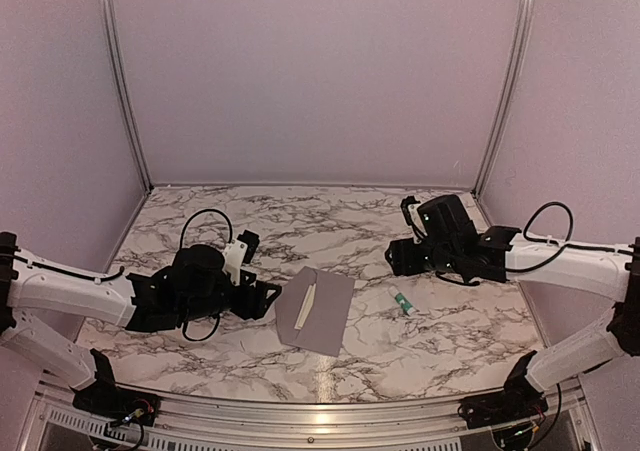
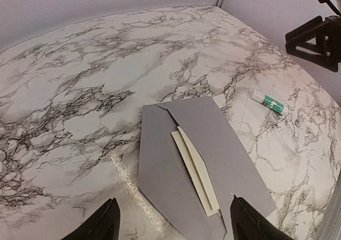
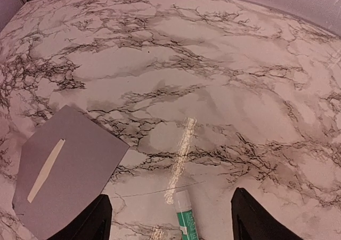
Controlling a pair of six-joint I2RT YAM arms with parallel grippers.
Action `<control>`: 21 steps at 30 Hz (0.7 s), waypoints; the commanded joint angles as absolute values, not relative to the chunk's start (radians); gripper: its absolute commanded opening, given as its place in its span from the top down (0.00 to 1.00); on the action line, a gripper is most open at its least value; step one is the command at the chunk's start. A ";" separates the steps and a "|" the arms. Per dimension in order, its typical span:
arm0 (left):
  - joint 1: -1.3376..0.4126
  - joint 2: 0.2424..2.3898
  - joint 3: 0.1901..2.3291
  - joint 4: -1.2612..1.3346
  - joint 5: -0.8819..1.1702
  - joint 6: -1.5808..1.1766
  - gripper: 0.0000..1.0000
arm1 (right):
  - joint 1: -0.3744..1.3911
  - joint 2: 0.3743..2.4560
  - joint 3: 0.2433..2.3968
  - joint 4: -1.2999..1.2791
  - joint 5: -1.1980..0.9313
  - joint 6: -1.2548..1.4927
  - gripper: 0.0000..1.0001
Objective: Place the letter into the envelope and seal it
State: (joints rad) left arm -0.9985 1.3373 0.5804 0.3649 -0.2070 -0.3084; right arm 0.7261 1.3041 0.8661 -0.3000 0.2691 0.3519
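The grey envelope point(image 1: 322, 313) lies flat in the middle of the table, its pointed flap point(image 2: 160, 171) folded open toward the left arm. Only a narrow cream strip of the letter point(image 2: 196, 171) shows at the envelope's mouth; the rest is tucked inside. This strip also appears as the letter point(image 1: 306, 306) from above and the letter point(image 3: 47, 170) in the right wrist view. My left gripper point(image 2: 173, 220) hovers open just left of the envelope point(image 2: 224, 144), its fingers spread either side of the flap. My right gripper point(image 3: 170, 218) is open above the table, right of the envelope point(image 3: 74, 165).
A small green-and-white tube point(image 1: 402, 301) lies on the marble right of the envelope, under the right gripper; it shows as the tube point(image 3: 185, 216) and the tube point(image 2: 268, 102). The right arm point(image 2: 319, 38) stands beyond it. Purple walls enclose the table.
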 commanded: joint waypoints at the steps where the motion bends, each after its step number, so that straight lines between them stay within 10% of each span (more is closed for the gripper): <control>1: -0.953 1.357 0.573 0.320 -0.272 -0.394 0.29 | 0.744 1.346 0.822 -0.198 0.163 0.327 0.33; 12: -0.762 1.549 0.663 0.311 -0.107 -0.418 0.61 | 0.810 1.535 0.793 0.097 -0.121 0.320 0.69; 21: -0.745 1.726 0.764 0.311 -0.019 -0.413 0.67 | 0.850 1.740 0.864 0.288 -0.216 0.322 1.00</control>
State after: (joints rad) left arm -0.7513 1.6840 0.7288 0.3218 -0.0738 -0.4194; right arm 0.8440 1.6638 0.8059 0.1627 -0.1535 0.3199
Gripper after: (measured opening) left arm 0.333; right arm 0.004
